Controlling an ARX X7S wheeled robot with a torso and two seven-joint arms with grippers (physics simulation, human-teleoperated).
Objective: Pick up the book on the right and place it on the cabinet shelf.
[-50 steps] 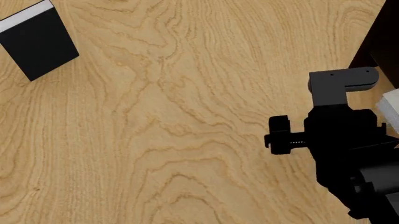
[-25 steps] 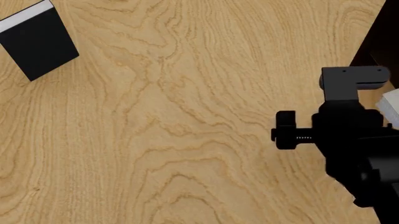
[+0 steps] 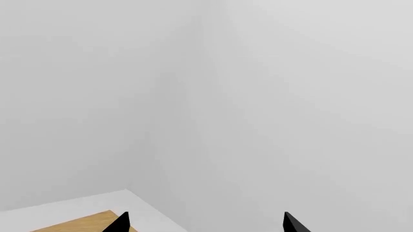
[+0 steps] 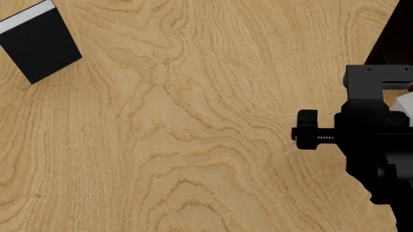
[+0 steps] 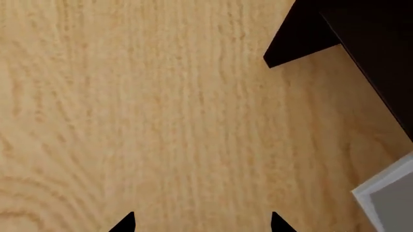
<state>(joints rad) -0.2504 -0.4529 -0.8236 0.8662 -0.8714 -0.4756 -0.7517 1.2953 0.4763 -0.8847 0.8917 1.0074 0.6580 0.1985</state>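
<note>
Only a light grey corner of the book (image 5: 389,202) shows in the right wrist view, lying on the wooden table beside the dark cabinet (image 5: 374,38). From the head view a sliver of the book (image 4: 405,102) peeks out at the far right behind my right arm (image 4: 371,140). My right gripper (image 5: 202,223) hovers open over bare wood, to one side of the book, with nothing between its fingertips. The cabinet (image 4: 395,41) fills the head view's top right corner; I cannot make out its shelf separately. My left gripper (image 3: 205,224) is open, facing white walls.
A black book with a white page edge (image 4: 38,44) lies at the table's far left. Wooden tabletop (image 4: 193,135) spreads between it and my right arm. A strip of wooden surface (image 3: 81,225) shows in the left wrist view.
My right arm has moved to the right, toward the cabinet and the grey book, and now covers more of the book. The black book has not moved.
</note>
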